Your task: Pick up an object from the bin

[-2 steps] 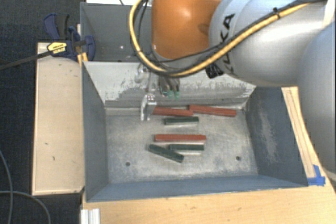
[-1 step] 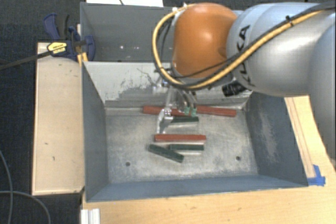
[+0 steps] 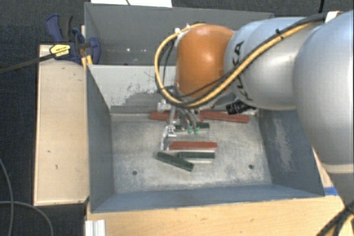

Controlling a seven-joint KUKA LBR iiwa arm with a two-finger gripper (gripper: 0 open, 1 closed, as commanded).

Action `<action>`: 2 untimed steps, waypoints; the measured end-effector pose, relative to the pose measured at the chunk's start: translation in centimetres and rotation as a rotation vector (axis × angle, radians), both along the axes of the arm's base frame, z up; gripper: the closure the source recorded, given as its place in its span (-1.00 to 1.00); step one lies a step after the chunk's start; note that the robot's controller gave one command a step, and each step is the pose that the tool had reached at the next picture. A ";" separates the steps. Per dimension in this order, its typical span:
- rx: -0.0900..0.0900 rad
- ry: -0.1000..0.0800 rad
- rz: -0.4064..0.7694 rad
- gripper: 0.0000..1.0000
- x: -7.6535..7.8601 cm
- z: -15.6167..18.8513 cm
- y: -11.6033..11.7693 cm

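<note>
**A:** Why does the arm point(image 3: 287, 63) sit so low over the bin point(image 3: 99, 135)?

**B:** It reaches in from the right, wrist pointing down. That puts the gripper point(image 3: 180, 129) close to the floor, just behind a small cluster of bars in the middle. My guess is that it is lining up on one of them.

**A:** Is the gripper apart, together, or clamped on something?

**B:** I cannot tell. The orange cover point(image 3: 202, 58) and its looped cable point(image 3: 160, 72) hang right above it and hide most of it. I see nothing that is clearly held.

**A:** Which piece is nearest?

**B:** The red bar point(image 3: 192, 145). It lies flat on the floor, just in front of the gripper, running left to right.

**A:** What does it look like?

**B:** Thin, straight and flat, a dull brick red. A dark green bar point(image 3: 174, 161) lies at a slant in front of it, and a second green bar point(image 3: 202, 155) lies close along its front edge.

**A:** Anything else?

**B:** A long red bar point(image 3: 229, 116) lies along the foot of the back wall, partly behind the wrist. The pieces sit so close that a grip on one may nudge its neighbours.
</note>
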State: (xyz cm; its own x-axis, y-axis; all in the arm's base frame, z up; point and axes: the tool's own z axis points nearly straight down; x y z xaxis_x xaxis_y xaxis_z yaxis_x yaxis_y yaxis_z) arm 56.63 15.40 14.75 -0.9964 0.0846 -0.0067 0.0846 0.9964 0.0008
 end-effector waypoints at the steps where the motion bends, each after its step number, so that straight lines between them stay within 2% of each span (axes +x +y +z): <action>1: 0.001 -0.008 0.086 1.00 -1.4 -7.2 -6.0; 2: 0.001 -0.008 0.085 1.00 -1.4 -7.2 -6.0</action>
